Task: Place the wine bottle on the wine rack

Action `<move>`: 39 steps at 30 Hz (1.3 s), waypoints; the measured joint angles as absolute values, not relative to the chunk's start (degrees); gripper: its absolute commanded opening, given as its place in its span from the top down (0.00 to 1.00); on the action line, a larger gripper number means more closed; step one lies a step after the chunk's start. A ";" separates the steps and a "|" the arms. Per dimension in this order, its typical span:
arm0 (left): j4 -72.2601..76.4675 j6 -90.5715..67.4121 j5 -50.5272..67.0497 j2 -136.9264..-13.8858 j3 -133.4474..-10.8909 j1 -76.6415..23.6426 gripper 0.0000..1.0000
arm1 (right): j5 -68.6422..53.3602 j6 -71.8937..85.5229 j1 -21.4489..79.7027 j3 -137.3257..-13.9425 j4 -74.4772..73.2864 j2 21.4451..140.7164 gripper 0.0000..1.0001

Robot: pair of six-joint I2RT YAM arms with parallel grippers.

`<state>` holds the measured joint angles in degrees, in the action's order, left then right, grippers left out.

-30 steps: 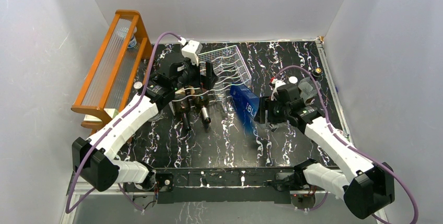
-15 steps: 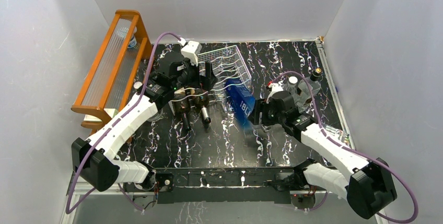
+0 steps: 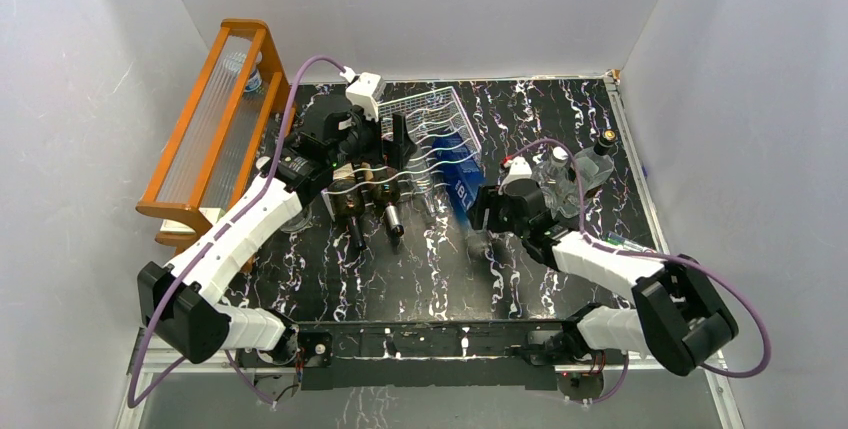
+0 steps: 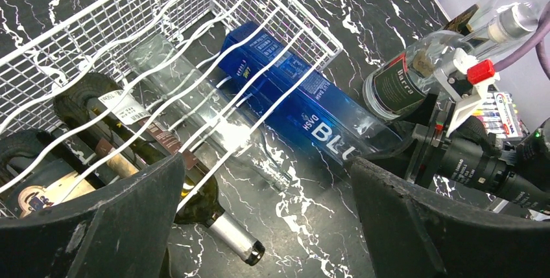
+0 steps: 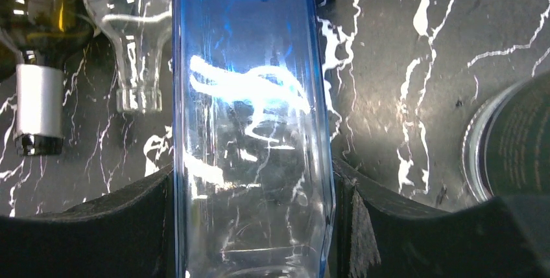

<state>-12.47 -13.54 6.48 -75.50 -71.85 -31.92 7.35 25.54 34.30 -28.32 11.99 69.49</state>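
Observation:
The silver-white wire wine rack (image 3: 432, 117) lies at the back middle and also shows in the left wrist view (image 4: 130, 7). A square blue glass bottle (image 3: 461, 176) lies tilted with its far end inside the rack's rightmost groove (image 4: 305, 106). My right gripper (image 3: 484, 211) is shut on the bottle's near end, one finger on each side of the blue glass (image 5: 253, 96). My left gripper (image 3: 384, 145) hovers over the rack's near left part. Its jaws stand wide apart with nothing between them (image 4: 266, 226).
A dark green bottle with a silver cap (image 4: 194, 194) and a clear bottle (image 4: 194, 100) lie in the rack's other grooves, necks toward me. Two more bottles (image 3: 575, 164) stand at the right. The orange wooden shelf (image 3: 215, 119) stands along the left wall.
My right gripper has moved left and away from me with the blue bottle, and the bottle's far end has slid into the rack. The left arm has barely shifted.

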 measured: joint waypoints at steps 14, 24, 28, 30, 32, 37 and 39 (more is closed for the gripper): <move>-13.30 -13.47 6.46 -75.77 -72.07 -31.62 0.02 | 11.27 23.20 34.87 -34.74 22.48 84.29 0.88; -13.76 -13.28 6.42 -75.77 -72.07 -31.62 0.02 | 12.29 22.06 35.14 -39.38 22.48 89.45 0.51; -13.78 -13.08 6.39 -75.77 -72.07 -31.62 0.02 | 12.40 22.04 35.20 -39.53 22.41 89.54 0.35; -13.78 -13.06 6.39 -75.77 -72.07 -31.62 0.02 | 12.67 22.06 35.27 -39.53 22.41 89.54 0.29; -13.78 -13.06 6.39 -75.77 -72.07 -31.62 0.02 | 12.99 22.06 35.29 -39.53 22.41 89.54 0.25; -13.78 -13.06 6.39 -75.77 -72.07 -31.62 0.02 | 14.35 22.28 35.33 -39.68 24.97 89.25 0.10; -13.78 -13.04 6.37 -75.77 -72.07 -31.62 0.02 | 14.92 22.28 35.27 -40.18 27.22 88.36 0.09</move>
